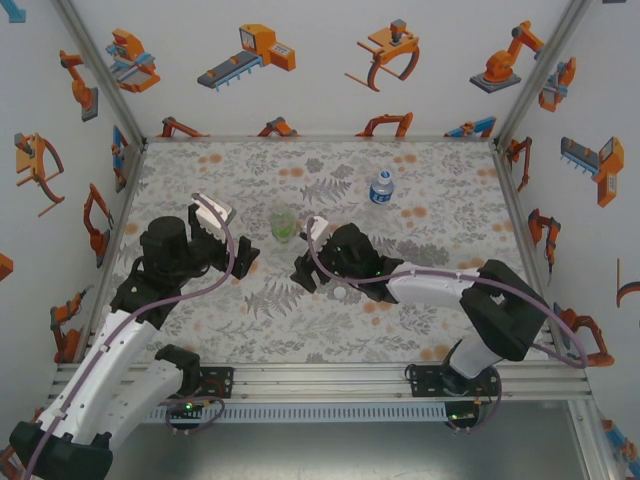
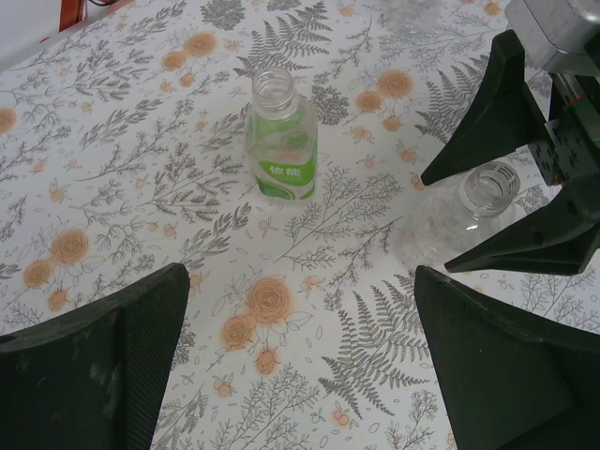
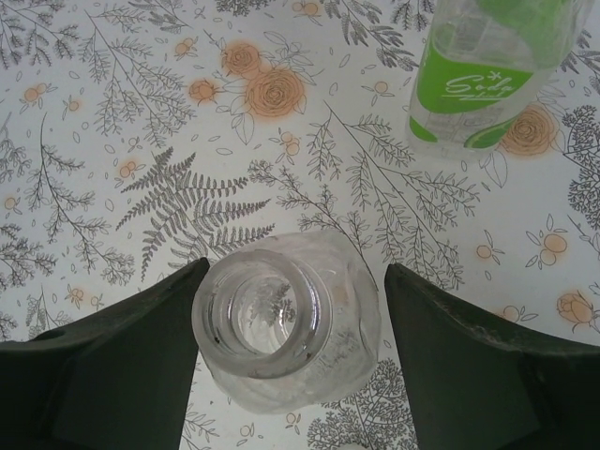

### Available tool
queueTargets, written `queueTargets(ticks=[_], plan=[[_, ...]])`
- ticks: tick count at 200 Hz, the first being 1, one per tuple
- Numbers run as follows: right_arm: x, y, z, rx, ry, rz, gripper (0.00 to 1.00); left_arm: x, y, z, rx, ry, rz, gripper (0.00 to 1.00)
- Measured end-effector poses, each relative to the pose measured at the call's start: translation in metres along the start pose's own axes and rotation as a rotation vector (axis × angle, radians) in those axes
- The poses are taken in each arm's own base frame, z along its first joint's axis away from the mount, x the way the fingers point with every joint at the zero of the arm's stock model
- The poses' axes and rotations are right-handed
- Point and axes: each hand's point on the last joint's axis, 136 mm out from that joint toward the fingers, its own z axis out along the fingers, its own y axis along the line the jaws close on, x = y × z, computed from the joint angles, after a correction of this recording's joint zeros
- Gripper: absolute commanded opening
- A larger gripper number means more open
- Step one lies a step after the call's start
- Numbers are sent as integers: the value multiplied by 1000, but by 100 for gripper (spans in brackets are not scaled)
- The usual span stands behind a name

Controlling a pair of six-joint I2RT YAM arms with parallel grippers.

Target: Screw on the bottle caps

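Note:
A plain clear bottle (image 3: pixel 281 328) stands upright with an uncapped mouth between the fingers of my right gripper (image 3: pixel 295 272). The gripper is open: the left finger is at the neck rim and the right finger stands apart from the body. In the left wrist view the same clear bottle (image 2: pixel 478 202) sits inside the right gripper (image 2: pixel 436 223). The green-tinted bottle (image 2: pixel 279 141) stands uncapped just beyond, and also appears as the green-tinted bottle (image 1: pixel 283 225) between the two arms. My left gripper (image 2: pixel 302 277) hangs open over bare cloth. A small white round piece (image 1: pixel 343 294), possibly a cap, lies by the right gripper (image 1: pixel 303 268).
The bottle with a blue label (image 1: pixel 381 187) stands further back, right of centre. The floral tablecloth (image 1: pixel 430 215) is bounded by white walls and metal frame posts. My left gripper (image 1: pixel 243 256) is close to the right one, about a hand's width apart.

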Motion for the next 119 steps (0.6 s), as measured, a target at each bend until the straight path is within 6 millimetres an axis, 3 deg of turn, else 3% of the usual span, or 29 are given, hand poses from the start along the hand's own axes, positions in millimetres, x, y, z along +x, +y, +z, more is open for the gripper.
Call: queueTargets(ticks=[81, 119], plan=[[-3, 0, -6, 11, 6, 14, 46, -4, -12, 0, 72, -19, -2, 97], [-25, 5, -28, 11, -14, 12, 43, -14, -30, 0, 182, -67, -6, 97]])
